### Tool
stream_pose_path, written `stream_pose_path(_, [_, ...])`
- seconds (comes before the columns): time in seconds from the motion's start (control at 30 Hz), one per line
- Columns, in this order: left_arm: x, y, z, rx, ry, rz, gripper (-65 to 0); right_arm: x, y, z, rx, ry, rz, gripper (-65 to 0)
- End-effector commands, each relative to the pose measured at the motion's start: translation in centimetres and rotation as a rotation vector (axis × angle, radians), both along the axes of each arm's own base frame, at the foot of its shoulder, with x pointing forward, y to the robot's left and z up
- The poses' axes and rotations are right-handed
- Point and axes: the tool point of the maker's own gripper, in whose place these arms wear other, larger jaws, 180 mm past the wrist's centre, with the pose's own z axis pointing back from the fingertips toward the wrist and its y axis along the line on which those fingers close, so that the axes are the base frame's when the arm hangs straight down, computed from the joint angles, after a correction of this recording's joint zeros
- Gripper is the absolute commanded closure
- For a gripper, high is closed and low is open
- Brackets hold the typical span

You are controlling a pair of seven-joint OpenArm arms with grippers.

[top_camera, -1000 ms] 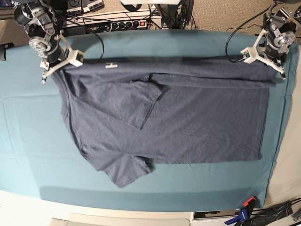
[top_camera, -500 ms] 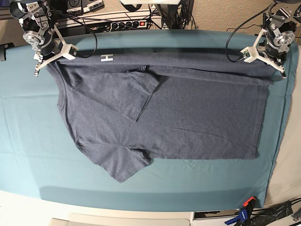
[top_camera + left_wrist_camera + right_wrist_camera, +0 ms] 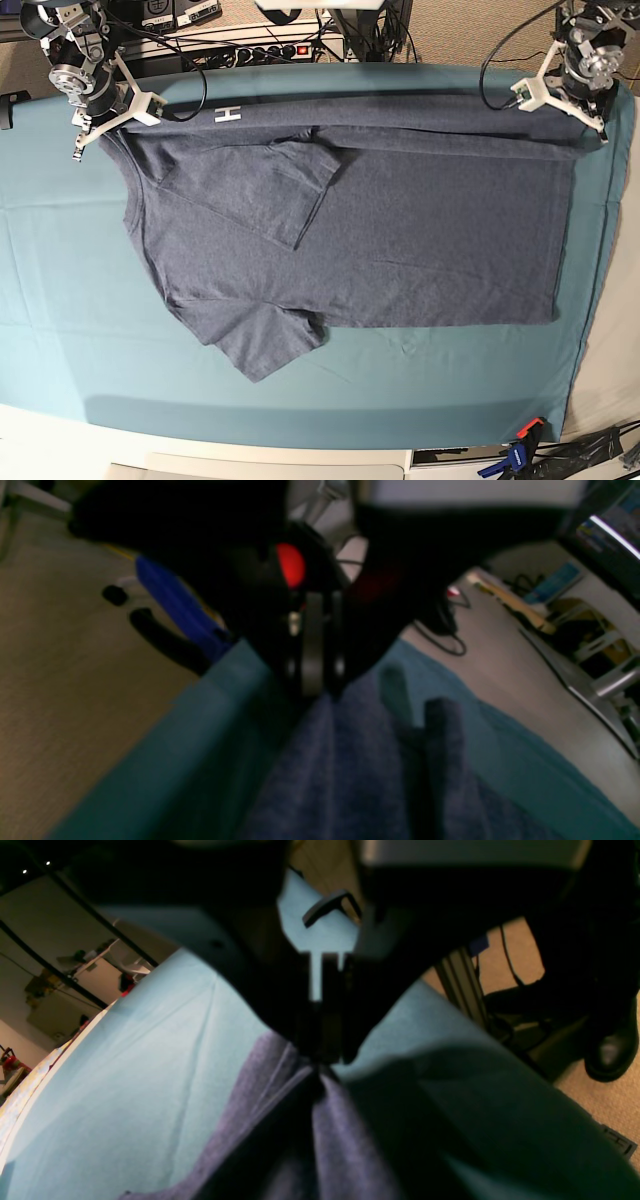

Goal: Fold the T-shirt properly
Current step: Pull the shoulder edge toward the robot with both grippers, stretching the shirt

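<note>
The counter [image 3: 60, 300] is covered by a teal cloth [image 3: 400, 390], and the shirt [image 3: 400, 240] lies spread over most of it, blue-grey, with its neck end toward the base view's left and its hem toward the right. The far long edge is lifted off the cloth and stretched in a taut line between the two arms, while the body below that edge lies flat. One sleeve [image 3: 300, 190] is folded in over the chest; the other sleeve [image 3: 265, 345] sticks out toward the near side, flat on the cloth. A white letter H [image 3: 228, 116] shows on the raised edge near the neck end. The right claw [image 3: 100, 125], at the far left corner in the base view, is pinched tight on the shirt's shoulder edge; its wrist view shows fabric hanging down in folds from the closed tips [image 3: 320, 1060]. The left claw [image 3: 578, 125], at the far right corner, is likewise clamped on the hem corner, with cloth falling away from the tips [image 3: 315, 690] in its blurred wrist view. A blue and orange clamp [image 3: 518, 452] sits at the near right edge of the counter.
</note>
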Motion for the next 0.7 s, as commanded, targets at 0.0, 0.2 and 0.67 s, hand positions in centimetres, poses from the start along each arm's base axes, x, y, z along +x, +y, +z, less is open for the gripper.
stream_pose_path(0.0, [0.1,1.4,0.8,0.066,-0.010,0.010,0.0,0.8,-1.5,1.4,-0.079,-0.036,-0.004,0.0])
stream_pose_path(0.2, [-0.5,0.8,0.6,0.050,-0.003,0.019,0.0,0.4,-1.5,1.2,-0.081,-0.024,-0.006,0.0])
stream_pose_path(0.67, [-0.6,0.8,0.6,0.050,0.000,0.019,0.0,-0.8,-1.5,0.7,-0.082,0.007,-0.006,0.0])
